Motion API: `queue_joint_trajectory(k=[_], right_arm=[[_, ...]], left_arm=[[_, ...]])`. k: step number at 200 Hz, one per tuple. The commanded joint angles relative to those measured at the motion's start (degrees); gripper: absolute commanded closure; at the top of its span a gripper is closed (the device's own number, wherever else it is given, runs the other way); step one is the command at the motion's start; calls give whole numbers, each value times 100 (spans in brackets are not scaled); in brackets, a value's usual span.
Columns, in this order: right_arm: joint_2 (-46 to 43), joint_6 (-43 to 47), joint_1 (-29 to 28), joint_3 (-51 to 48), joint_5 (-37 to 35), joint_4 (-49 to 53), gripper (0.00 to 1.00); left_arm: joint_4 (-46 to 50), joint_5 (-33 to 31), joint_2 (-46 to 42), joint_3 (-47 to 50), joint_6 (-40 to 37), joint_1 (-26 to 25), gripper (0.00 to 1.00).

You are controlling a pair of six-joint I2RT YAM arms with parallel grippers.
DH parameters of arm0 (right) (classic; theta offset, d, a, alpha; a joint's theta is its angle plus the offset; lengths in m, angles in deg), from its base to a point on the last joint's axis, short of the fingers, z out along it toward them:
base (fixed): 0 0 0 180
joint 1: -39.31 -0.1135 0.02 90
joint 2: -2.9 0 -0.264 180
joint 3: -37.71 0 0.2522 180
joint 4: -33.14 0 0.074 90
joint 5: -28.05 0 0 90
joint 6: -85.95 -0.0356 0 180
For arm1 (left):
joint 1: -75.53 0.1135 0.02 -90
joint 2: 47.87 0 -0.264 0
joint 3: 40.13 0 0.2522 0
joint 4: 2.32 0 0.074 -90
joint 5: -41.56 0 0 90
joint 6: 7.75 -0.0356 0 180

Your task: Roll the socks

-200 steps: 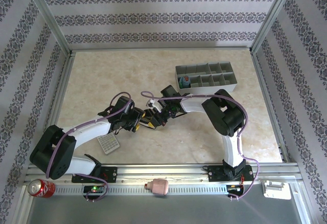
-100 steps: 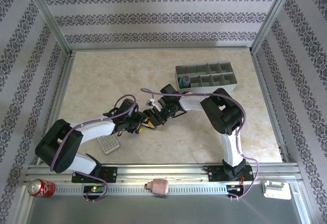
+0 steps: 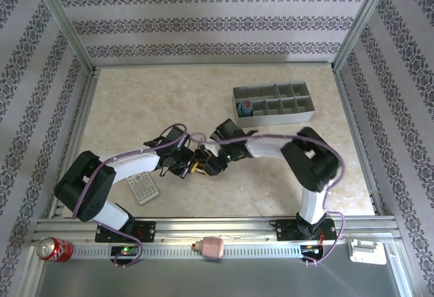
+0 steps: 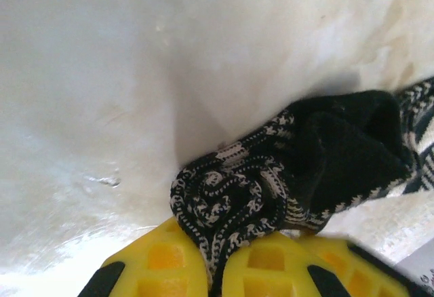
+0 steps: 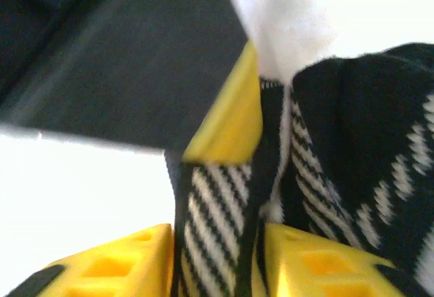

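Stage: early in rolling, by my reading; one sock is being worked and its roll is not finished.
Done: one end of the striped sock (image 4: 230,188) is bunched up, but no coil is wound yet.
Left: the sock has to be wound up and the cuff turned over to lock it.
Striped sock, place: about midway between the left and right edges of the surface (image 3: 135,107), nearer its near edge than its far one, lying between the two grippers.
Striped sock, look: black-and-white knit, fine pattern on the bunched end, a plain black patch behind it, broader diagonal stripes on the free part; soft and crumpled.
Left gripper (image 4: 217,263): jaws closed tight, pinching the edge of the bunched end.
Right gripper (image 5: 217,256): jaws parted, with striped fabric lying between the yellow fingers.
Blue-grey sock (image 3: 249,106): a small blue and orange bundle sits in the near-left compartment of the divided tray (image 3: 285,116), toward the far right corner; probably this sock, rolled, though it is too small to be sure.
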Motion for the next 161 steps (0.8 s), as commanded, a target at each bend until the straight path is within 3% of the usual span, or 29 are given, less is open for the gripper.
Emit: queue_joint_trajectory(k=[1,34,74,131,145,161], right_arm=[[-972,790,-505,-936,-2086,-1093,51],[-1517,1124,-1238,-1491,-3667,-1527,47],[-1106,1711,-1900,-1186,-4862,-1636,46],[-271,2050,-2067,-618,-4980,-1532,52],[-70,1987,-2055,-536,-5072,-1450,58],[126,1849,-2010,-448,-5145,-1254,73]], left_arm=[[1648,-167,380,51,199,-85,100],[1902,-198,662,-320,66,-89,100],[2164,-215,853,-607,-69,-85,100],[2126,-189,952,-676,-84,-80,100],[2097,-174,957,-674,-85,-80,100],[2102,-180,920,-692,-95,-76,100]])
